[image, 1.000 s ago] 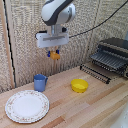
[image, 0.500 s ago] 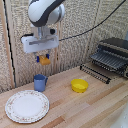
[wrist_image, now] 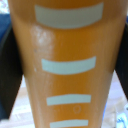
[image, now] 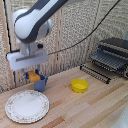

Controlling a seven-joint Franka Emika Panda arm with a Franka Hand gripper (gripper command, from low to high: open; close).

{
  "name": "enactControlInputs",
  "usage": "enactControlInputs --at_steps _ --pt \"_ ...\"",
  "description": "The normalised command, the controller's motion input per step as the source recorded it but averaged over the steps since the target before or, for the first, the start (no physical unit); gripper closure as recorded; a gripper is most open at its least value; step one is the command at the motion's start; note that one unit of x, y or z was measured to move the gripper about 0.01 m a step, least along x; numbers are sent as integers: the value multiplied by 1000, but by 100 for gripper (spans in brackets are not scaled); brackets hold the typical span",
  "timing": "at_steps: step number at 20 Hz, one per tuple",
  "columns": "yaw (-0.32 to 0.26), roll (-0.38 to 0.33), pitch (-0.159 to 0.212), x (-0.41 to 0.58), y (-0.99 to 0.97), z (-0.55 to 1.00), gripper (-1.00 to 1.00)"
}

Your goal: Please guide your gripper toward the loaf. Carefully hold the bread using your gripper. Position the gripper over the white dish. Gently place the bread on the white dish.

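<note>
My hand [image: 33, 76], a white boxy head with short dark-blue fingers, pinches the small oblong orange-brown bread [image: 34, 76] between its fingers. It hangs in the air just in front of a blue cup [image: 41, 82], above the light wooden table [image: 95, 107]. The large round white dish with a faint patterned rim [image: 27, 105] lies on the table below and slightly toward the exterior view's left. A small round yellow bowl [image: 79, 85] sits toward the right, near a dark metal rack [image: 107, 62]. In the wrist view the bread [wrist_image: 65, 65] fills the frame, orange with pale curved stripes; no writing is readable anywhere.
</note>
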Motion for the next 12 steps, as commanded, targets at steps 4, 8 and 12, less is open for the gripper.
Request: enactControlInputs --at_steps 4,8,12 --pt "85 -37 -20 10 559 -638 100" --pt "111 -123 -8 276 233 -511 100" --pt "132 -131 -31 409 15 -262 100"
